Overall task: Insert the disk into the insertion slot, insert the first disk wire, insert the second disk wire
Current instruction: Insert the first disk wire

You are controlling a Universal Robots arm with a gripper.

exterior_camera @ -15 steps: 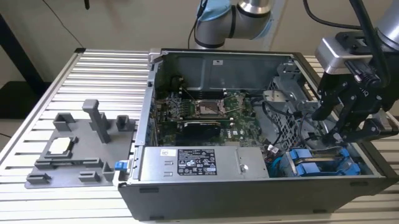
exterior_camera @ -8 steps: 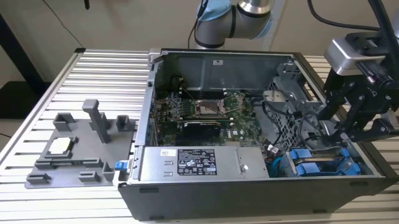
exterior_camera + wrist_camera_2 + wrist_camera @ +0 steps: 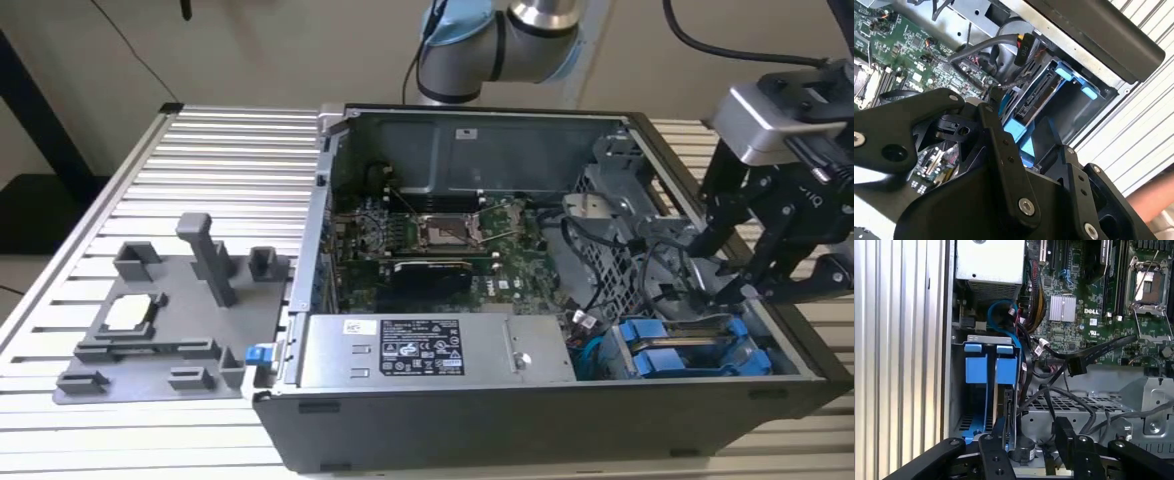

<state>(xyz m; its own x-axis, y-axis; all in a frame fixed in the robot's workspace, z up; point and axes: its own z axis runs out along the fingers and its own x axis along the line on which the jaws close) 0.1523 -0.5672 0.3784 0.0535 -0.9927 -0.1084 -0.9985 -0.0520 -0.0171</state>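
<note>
Black linkage gripper (image 3: 741, 285) is hanging inside the open computer case (image 3: 334, 400) at the exterior view's right. Its two fingers (image 3: 996, 450) are standing apart, clamping nothing, and the fingertips are proving hard to make out against the dark cables in the exterior view. Disk (image 3: 1006, 371) in its blue frame is sitting in the insertion slot (image 3: 986, 340) of the drive cage, at the case's near right corner, just beside a second blue carrier (image 3: 976, 367). In the second wrist view the disk's connector edge is showing uncovered, while the gripper's own links are hiding part of the frame; how deep the disk is seated cannot be told. Black flat connector (image 3: 1075, 367) on its cable is lying loose above the perforated cage floor, apart from the disk. Blue cable (image 3: 999, 310) is looping between the cage and the power-supply box (image 3: 420, 350), both its ends hidden. Grey fixture tray (image 3: 160, 330) is resting on the slatted table (image 3: 227, 150), well apart at the left.
</note>
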